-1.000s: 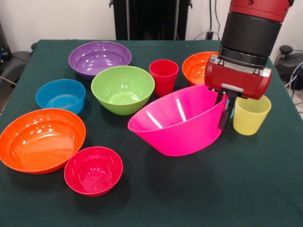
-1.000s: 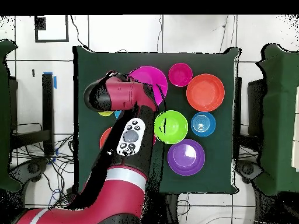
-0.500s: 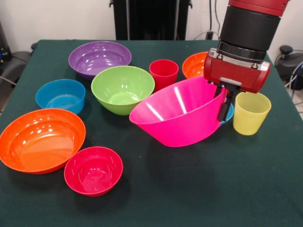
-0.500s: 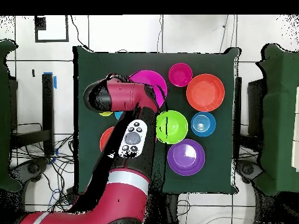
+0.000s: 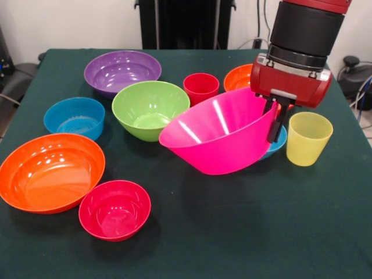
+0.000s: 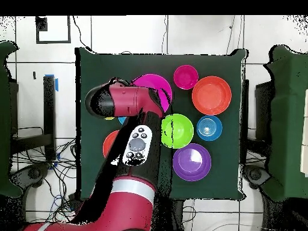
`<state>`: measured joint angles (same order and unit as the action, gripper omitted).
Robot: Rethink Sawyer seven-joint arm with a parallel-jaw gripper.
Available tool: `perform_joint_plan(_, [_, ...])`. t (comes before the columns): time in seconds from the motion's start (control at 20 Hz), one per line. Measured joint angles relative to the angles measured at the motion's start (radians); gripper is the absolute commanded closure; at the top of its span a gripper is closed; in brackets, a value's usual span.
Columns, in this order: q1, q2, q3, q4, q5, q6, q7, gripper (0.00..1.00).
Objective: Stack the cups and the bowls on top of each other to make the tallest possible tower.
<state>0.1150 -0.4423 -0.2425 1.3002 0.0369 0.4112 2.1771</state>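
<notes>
Bright even overhead light; glare streaks on the pink bowl (image 5: 218,139).

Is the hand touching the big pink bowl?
Touching. The front view shows the hand clamped on the rim of the tilted pink bowl, one finger pressed against its outer wall.

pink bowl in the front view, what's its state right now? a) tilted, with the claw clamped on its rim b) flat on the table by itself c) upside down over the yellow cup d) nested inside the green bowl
a: the big pink bowl sits tilted, its rim raised on the side where the claw pinches it; the green bowl beside it holds nothing.
</notes>
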Motion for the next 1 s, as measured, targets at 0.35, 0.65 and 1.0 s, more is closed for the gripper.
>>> perform_joint_plan(0.35, [0.015, -0.025, -0.007, 0.007, -0.005, 0.077, 0.0, 1.0])
perform_joint_plan(0.65, [0.076, -0.053, -0.047, 0.007, -0.006, 0.219, 0.0, 1.0])
perform_joint_plan(1.0, [0.152, -0.097, -0.09, 0.007, -0.005, 0.335, 0.0, 1.0])
